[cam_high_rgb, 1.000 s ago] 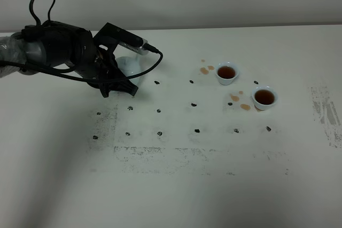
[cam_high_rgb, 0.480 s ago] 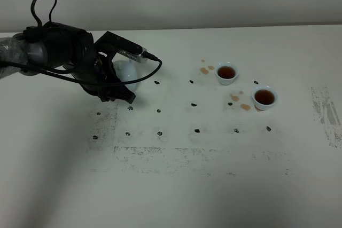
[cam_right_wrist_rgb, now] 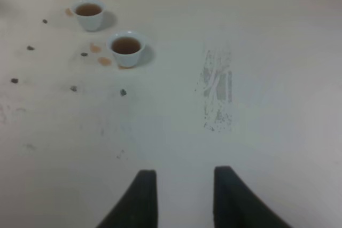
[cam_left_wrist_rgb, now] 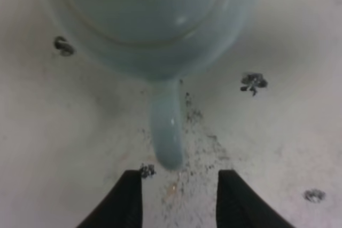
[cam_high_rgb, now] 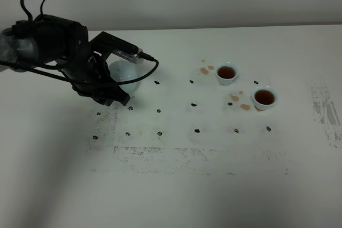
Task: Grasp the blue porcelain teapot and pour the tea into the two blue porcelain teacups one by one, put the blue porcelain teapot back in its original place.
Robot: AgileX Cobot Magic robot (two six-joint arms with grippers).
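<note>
The blue porcelain teapot (cam_high_rgb: pixel 125 71) stands on the white table at the left, partly hidden by my left arm. In the left wrist view the teapot (cam_left_wrist_rgb: pixel 149 20) fills the far part of the frame and its handle (cam_left_wrist_rgb: pixel 166 132) points back at my left gripper (cam_left_wrist_rgb: pixel 179 177). That gripper is open and just behind the handle tip, not touching it; it also shows in the high view (cam_high_rgb: pixel 116 90). The two blue porcelain teacups (cam_high_rgb: pixel 226 72) (cam_high_rgb: pixel 264 97) hold dark tea at the right. They also show in the right wrist view (cam_right_wrist_rgb: pixel 88 14) (cam_right_wrist_rgb: pixel 127 49). My right gripper (cam_right_wrist_rgb: pixel 184 174) is open and empty.
Orange-brown spilled drops (cam_high_rgb: pixel 204 70) (cam_high_rgb: pixel 245 107) lie beside the cups. Black dot marks (cam_high_rgb: pixel 196 130) form a grid on the table. A scuffed patch (cam_high_rgb: pixel 326 113) sits at the far right, another (cam_high_rgb: pixel 187 153) towards the front.
My left arm has drawn back to the left, away from the teapot. More of the teapot shows now. The cups have not moved.
</note>
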